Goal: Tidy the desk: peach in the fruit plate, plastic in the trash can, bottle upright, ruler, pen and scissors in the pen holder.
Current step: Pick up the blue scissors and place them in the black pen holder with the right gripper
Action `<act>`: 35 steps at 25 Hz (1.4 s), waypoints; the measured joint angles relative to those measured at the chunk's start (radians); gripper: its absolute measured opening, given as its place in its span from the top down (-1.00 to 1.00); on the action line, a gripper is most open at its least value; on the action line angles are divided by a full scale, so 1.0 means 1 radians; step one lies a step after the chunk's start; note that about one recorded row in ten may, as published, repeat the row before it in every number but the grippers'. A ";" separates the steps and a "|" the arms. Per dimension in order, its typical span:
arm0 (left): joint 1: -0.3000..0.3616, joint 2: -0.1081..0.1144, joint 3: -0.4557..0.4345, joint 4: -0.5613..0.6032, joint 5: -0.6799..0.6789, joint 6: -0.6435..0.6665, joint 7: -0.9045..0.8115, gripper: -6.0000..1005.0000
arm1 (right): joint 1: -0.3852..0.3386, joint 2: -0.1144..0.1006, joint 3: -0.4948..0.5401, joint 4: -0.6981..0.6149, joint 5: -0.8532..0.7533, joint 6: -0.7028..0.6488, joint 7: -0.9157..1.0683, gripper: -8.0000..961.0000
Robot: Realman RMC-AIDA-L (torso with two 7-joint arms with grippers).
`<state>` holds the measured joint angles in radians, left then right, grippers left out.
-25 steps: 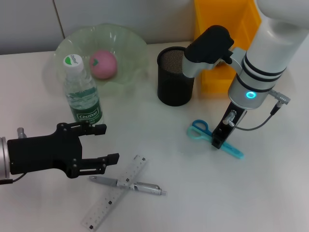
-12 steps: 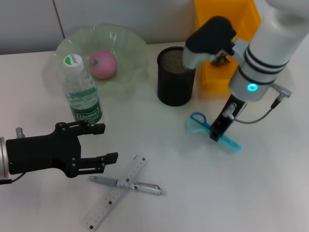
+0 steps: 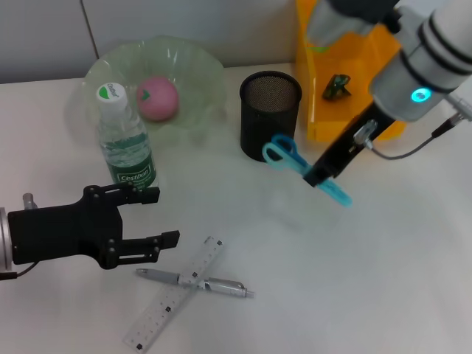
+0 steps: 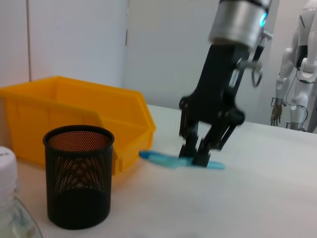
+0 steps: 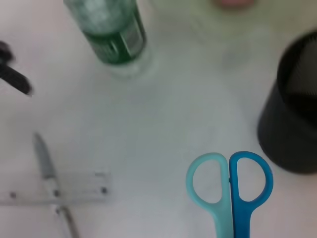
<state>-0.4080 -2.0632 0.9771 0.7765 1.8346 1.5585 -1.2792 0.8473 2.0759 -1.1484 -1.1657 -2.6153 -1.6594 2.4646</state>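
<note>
My right gripper (image 3: 318, 177) is shut on the blue scissors (image 3: 299, 166) and holds them in the air just right of the black mesh pen holder (image 3: 270, 125), handles toward the holder. The left wrist view shows the scissors (image 4: 168, 159) lying level in that gripper (image 4: 198, 154). The pink peach (image 3: 158, 98) lies in the green fruit plate (image 3: 195, 70). The bottle (image 3: 125, 144) stands upright. The ruler (image 3: 177, 295) and pen (image 3: 199, 282) lie crossed on the desk near my open left gripper (image 3: 151, 218).
A yellow bin (image 3: 346, 66) stands behind the pen holder, with a small dark-green crumpled piece (image 3: 338, 85) inside. The right wrist view shows the scissors' handles (image 5: 230, 186) beside the holder (image 5: 292, 109), and the bottle (image 5: 111, 29) farther off.
The right gripper has lifted the scissors off the desk and carried them up and left, toward the pen holder. The left arm has stayed still.
</note>
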 joint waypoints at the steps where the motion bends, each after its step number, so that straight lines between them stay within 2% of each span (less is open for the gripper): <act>1: 0.000 0.000 -0.001 0.001 0.000 0.000 -0.002 -0.59 | 0.000 0.000 0.000 0.000 0.000 0.000 0.000 0.52; 3: 0.000 0.001 -0.009 0.001 0.000 0.000 -0.004 -0.59 | -0.057 0.000 0.031 -0.099 0.069 -0.009 -0.045 0.52; 4: 0.000 0.001 -0.009 0.001 0.000 0.000 -0.004 -0.59 | -0.057 0.000 0.031 -0.099 0.069 -0.009 -0.045 0.52; 5: 0.000 0.001 -0.010 0.001 0.000 0.000 -0.004 -0.59 | -0.096 0.000 0.059 -0.152 0.131 0.004 -0.083 0.52; 6: 0.000 0.001 -0.010 0.001 0.000 0.000 -0.004 -0.59 | -0.096 0.000 0.059 -0.152 0.131 0.004 -0.083 0.52; 10: 0.000 0.001 -0.011 -0.001 0.000 0.001 -0.005 -0.59 | -0.161 0.001 0.134 -0.186 0.296 0.072 -0.195 0.52; 16: 0.000 0.002 -0.011 -0.001 0.000 0.002 -0.005 -0.59 | -0.216 0.005 0.139 -0.177 0.391 0.194 -0.281 0.52; 19: 0.000 0.002 -0.011 -0.001 0.000 0.002 -0.005 -0.59 | -0.238 0.004 0.137 -0.133 0.448 0.275 -0.346 0.52; 21: 0.000 0.002 -0.011 -0.001 0.000 0.002 -0.016 -0.59 | -0.247 0.002 0.153 -0.039 0.542 0.364 -0.463 0.52; 24: 0.000 0.002 -0.011 0.000 0.000 0.005 -0.017 -0.59 | -0.249 0.002 0.154 -0.009 0.573 0.390 -0.499 0.52; 30: -0.002 0.002 -0.011 0.001 0.000 0.010 -0.017 -0.59 | -0.240 0.004 0.148 0.180 0.758 0.511 -0.727 0.52; 35: -0.006 0.002 -0.011 0.001 0.000 0.013 -0.017 -0.59 | -0.243 0.005 0.150 0.271 0.898 0.527 -0.895 0.52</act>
<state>-0.4140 -2.0617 0.9664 0.7775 1.8347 1.5710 -1.2962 0.6038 2.0811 -0.9986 -0.8947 -1.7174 -1.1324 1.5694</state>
